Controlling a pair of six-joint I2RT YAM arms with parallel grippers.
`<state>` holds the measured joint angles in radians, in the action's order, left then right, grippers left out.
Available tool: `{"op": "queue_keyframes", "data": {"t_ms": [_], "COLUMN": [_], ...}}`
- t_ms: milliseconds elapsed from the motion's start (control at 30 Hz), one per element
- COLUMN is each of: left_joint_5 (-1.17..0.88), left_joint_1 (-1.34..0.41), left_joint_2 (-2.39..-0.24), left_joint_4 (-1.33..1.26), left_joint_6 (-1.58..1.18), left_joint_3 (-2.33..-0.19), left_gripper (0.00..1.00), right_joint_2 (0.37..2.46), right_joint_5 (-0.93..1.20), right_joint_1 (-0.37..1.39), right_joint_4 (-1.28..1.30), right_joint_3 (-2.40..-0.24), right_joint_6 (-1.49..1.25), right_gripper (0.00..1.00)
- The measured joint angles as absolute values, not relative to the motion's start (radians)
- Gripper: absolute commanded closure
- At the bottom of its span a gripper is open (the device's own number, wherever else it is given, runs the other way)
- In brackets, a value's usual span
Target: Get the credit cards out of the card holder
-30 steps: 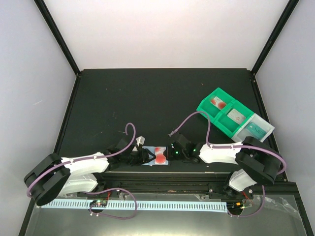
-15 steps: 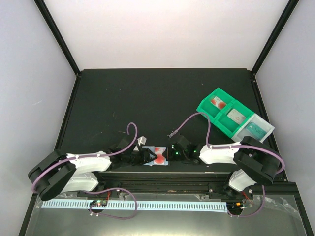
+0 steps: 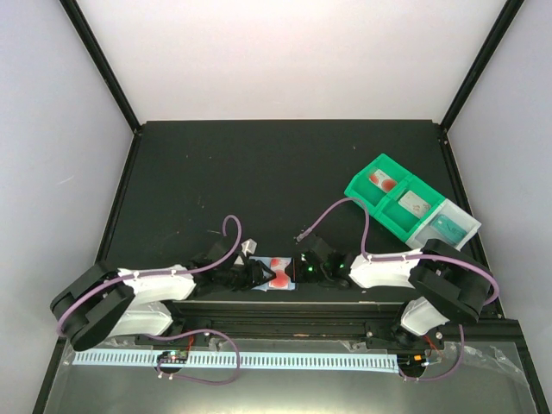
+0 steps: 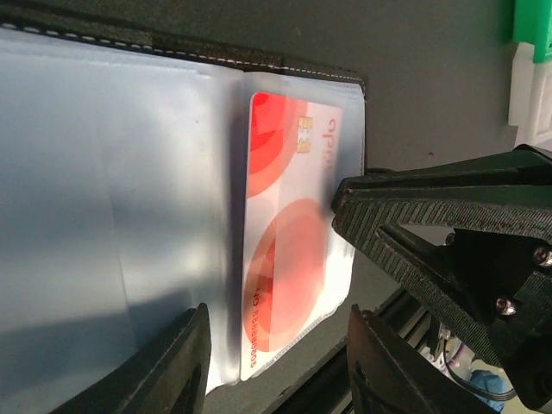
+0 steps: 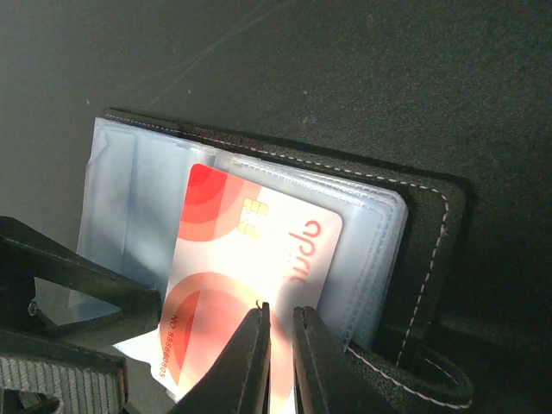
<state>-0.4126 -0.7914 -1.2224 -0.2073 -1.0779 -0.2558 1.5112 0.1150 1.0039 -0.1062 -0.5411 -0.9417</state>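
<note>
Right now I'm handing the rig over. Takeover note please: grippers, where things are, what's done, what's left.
Left gripper: open, fingers over the near edge of the card holder.
Right gripper: nearly shut, tips on the edge of the red-and-white card; it is not visibly pinching it.
Things: the holder lies open between the two grippers, with that card in a clear pocket.
Done: three cards lie in the green tray, one per compartment: red-marked card, grey card, teal card.
Left: draw the red-and-white card out, probably to the tray.
</note>
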Motion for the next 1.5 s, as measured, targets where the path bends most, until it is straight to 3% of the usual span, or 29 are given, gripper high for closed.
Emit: {"op": "queue_keyframes", "data": {"t_ms": [100, 300, 567, 900, 1300, 1500], "left_joint_5": [-0.417, -0.42, -0.421, -0.427, -0.317, -0.242], "left_joint_1": [-0.793, -0.794, -0.794, -0.794, -0.794, -0.794], "left_joint_2": [-1.245, -1.266, -1.304, -1.264, -0.989, -0.79], "left_joint_4": [-0.225, -0.239, -0.237, -0.228, -0.064, 0.059], "left_joint_6": [-1.079, -1.086, -1.084, -1.077, -1.077, -1.079], "left_joint_3": [-0.259, -0.26, -0.273, -0.271, -0.208, -0.193], "left_gripper": [0.57, 0.7, 0.98, 0.98, 0.99, 0.98], "right_joint_2": [1.511, 1.511, 1.511, 1.51, 1.497, 1.431], "right_joint_5": [0.115, 0.115, 0.115, 0.11, 0.1, 0.093], "right_joint_1": [1.004, 1.004, 1.004, 1.004, 1.004, 1.004], "right_joint_4": [-0.113, -0.12, -0.123, -0.123, -0.094, -0.037], "right_joint_3": [-0.537, -0.534, -0.532, -0.53, -0.531, -0.53], "right_joint_6": [-0.942, -0.943, -0.945, -0.946, -0.942, -0.922], "right_gripper": [0.92, 0.91, 0.91, 0.91, 0.91, 0.82]}}
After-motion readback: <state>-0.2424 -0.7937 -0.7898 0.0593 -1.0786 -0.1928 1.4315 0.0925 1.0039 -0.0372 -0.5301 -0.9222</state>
